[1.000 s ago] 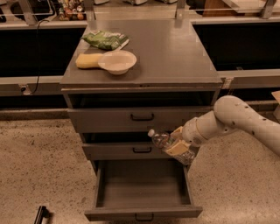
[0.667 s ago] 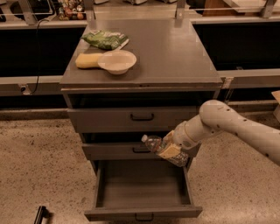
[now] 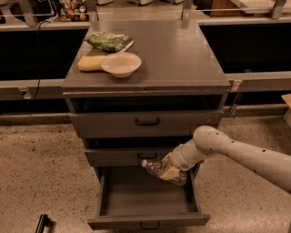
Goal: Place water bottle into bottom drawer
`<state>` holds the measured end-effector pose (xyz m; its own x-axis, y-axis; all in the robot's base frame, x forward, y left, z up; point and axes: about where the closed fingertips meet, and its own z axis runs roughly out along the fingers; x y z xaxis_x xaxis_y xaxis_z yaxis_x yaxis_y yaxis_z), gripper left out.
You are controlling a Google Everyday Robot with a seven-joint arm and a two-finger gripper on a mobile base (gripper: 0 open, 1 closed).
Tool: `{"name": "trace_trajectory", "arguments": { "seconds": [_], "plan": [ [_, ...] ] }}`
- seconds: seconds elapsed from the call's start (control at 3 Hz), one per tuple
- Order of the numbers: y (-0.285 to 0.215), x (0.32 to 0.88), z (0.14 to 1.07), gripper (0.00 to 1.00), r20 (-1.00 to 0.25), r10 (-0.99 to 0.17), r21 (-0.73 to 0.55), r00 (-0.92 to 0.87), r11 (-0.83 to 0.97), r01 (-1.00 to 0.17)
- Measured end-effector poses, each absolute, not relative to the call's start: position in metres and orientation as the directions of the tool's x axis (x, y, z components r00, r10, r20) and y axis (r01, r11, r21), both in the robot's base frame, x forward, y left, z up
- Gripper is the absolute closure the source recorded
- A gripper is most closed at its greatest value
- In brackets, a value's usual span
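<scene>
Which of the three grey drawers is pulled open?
The bottom drawer: its box juts out, showing its floor. The gripper holds the water bottle over it; the top drawer and middle drawer show only fronts.

The floor is pale beige stone with fine dark speckles, under a dim, warm light. A grey metal table stands in the middle. Behind it a long grey ledge runs across the room, with dark hollows above and below it. A black cable hangs down at the left. Four metal posts rise at the back. The pincer holds the water bottle low before the table's front.
</scene>
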<state>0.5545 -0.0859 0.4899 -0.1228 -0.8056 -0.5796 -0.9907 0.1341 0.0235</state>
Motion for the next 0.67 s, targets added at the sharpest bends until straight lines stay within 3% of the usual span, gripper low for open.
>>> {"name": "trace_trajectory", "arguments": {
  "seconds": [0.67],
  "plan": [
    [-0.083,0.565,0.439,1.00,-0.542,-0.828,0.100,-0.145,0.108,-0.989]
  ]
}}
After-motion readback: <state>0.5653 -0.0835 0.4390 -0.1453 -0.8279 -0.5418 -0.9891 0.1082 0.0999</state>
